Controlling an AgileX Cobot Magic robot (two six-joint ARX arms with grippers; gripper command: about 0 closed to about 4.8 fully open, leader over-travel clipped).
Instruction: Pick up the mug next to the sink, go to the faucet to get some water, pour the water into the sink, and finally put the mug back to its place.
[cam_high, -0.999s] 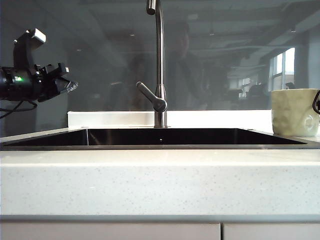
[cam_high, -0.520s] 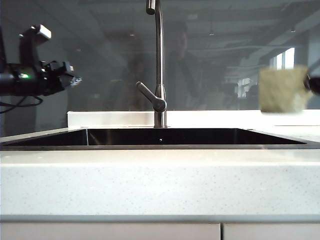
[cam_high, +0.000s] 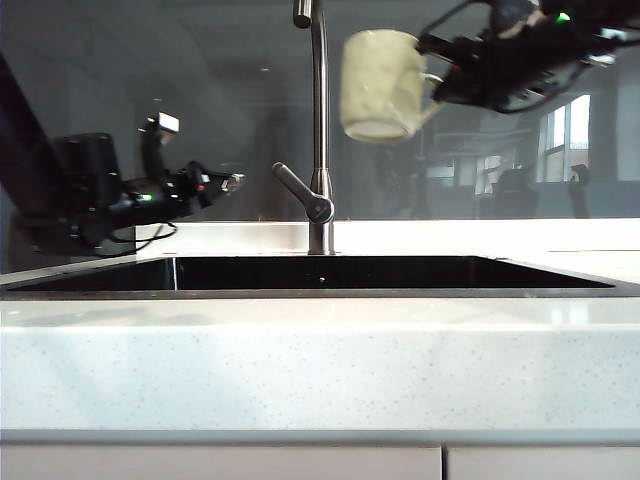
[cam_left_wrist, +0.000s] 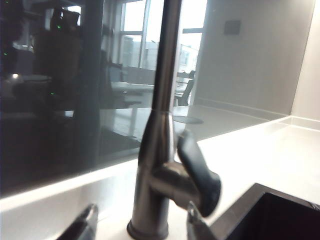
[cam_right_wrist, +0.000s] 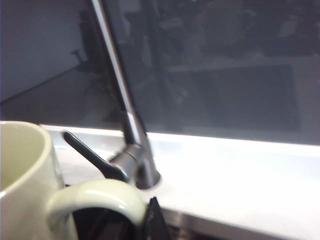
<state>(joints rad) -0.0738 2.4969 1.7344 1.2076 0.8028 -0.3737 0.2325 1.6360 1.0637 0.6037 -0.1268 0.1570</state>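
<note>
Only the exterior view shows both arms. The right gripper (cam_high: 440, 85) holds the one mug (cam_high: 382, 85) by its handle, high beside the single faucet (cam_high: 319, 130) neck, upright with its long axis near vertical. The left gripper (cam_high: 232, 183) stands wide, aimed at the lever. Its wrist view shows fingertips (cam_left_wrist: 82, 227) flanking the faucet (cam_left_wrist: 157, 165) base above the sink (cam_left_wrist: 270, 210).

Both arms are black, each with a small green light and loose black cables behind its black gripper.
</note>
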